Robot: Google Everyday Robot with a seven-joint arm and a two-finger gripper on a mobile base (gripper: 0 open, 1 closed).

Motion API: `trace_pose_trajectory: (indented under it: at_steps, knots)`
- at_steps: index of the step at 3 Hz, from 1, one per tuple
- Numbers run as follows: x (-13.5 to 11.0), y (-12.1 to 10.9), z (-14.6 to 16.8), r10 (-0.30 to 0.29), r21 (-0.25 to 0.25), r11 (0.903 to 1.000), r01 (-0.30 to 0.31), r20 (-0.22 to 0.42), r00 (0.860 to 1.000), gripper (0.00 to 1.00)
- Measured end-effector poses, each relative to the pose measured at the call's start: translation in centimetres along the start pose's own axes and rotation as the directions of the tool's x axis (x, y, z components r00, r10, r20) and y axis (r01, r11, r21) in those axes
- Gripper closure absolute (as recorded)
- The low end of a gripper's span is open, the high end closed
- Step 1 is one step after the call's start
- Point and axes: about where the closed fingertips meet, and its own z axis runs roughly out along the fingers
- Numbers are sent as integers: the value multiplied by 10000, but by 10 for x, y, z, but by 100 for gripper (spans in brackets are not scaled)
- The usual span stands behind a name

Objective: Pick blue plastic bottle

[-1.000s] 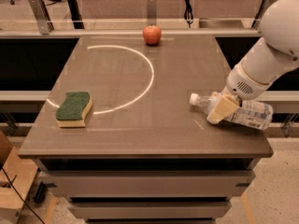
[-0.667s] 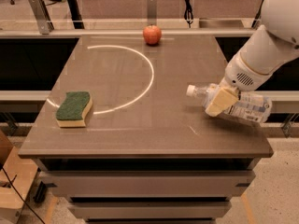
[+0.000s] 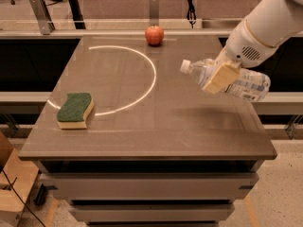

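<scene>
Single camera view: gripper is clamped on the bottle over the bench's 3 o'clock side, held off the surface, cap pointing roughly 9 o'clock. Sponge sits at 9, apple at 12.

The bottle is held clear of the table, over its right side, and is clamped near the middle by the gripper. It is made of clear plastic, with a white cap and a white and pale-blue label round the body. It is carried almost level, slightly tilted: the cap is pointed left and sits a little higher than the base, which is turned toward the right edge.
</scene>
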Motion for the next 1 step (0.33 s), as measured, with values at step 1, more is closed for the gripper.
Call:
trace_pose_trajectory:
  at_steps: [1]
  knots:
    - [-33, -21, -42, -873, 322, 9959, 845, 997, 9912, 100]
